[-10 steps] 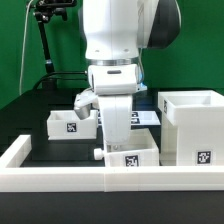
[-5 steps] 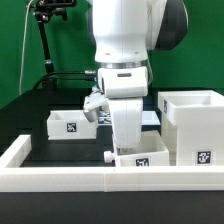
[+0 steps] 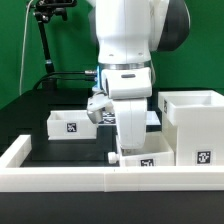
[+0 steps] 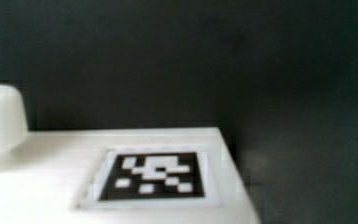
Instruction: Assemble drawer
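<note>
The tall white housing (image 3: 193,126) stands at the exterior view's right with its open top showing. One small tray (image 3: 71,124) sits at the left. My gripper (image 3: 124,150) reaches straight down onto the second small tray (image 3: 146,161), which rests by the low front wall just left of the housing. The fingertips are hidden at the tray's wall, and the jaws look closed on it. The wrist view shows that tray's white face (image 4: 51,160) and its square tag (image 4: 153,175) very close and blurred.
A low white border wall (image 3: 60,180) runs along the front and left of the black table. The marker board (image 3: 152,118) lies behind the arm. A black stand (image 3: 44,45) rises at the back left, against a green backdrop.
My gripper and the front tray have shifted together toward the exterior view's right, closer to the housing. The left tray and the housing have not moved.
</note>
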Robot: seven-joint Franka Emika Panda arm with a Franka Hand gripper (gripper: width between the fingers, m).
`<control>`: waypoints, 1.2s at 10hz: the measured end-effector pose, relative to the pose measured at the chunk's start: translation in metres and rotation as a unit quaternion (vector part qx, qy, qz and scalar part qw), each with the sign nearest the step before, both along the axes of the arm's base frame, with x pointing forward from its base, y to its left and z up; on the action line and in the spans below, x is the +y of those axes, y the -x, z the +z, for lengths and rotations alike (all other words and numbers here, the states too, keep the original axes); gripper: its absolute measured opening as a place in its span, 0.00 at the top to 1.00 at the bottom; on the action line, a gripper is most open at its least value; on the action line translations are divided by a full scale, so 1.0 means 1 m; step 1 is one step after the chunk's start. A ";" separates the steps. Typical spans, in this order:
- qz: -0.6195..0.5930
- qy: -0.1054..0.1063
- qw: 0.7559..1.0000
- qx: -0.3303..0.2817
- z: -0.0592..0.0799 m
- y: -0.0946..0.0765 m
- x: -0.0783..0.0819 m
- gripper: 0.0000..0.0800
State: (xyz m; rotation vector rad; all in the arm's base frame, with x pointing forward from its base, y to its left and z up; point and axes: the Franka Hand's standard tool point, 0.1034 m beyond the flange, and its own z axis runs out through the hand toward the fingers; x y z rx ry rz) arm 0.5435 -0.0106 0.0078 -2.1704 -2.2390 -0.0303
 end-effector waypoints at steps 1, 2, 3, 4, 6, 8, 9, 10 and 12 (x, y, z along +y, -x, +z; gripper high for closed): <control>-0.004 0.000 1.000 0.001 0.000 0.000 0.001 0.95; -0.006 0.000 1.000 0.001 0.000 0.000 0.001 0.95; -0.009 0.000 1.000 0.001 0.000 0.000 0.002 0.95; -0.010 -0.001 1.000 0.001 0.000 0.000 0.002 0.95; -0.011 -0.001 1.000 0.001 0.000 0.000 0.001 0.95; -0.009 0.000 1.000 0.000 0.000 0.000 0.001 0.95; -0.004 0.001 1.000 -0.002 0.000 0.000 0.001 0.95; 0.012 0.006 1.000 -0.003 0.000 0.000 0.005 0.95; 0.042 0.017 0.999 0.001 0.000 0.001 0.011 0.95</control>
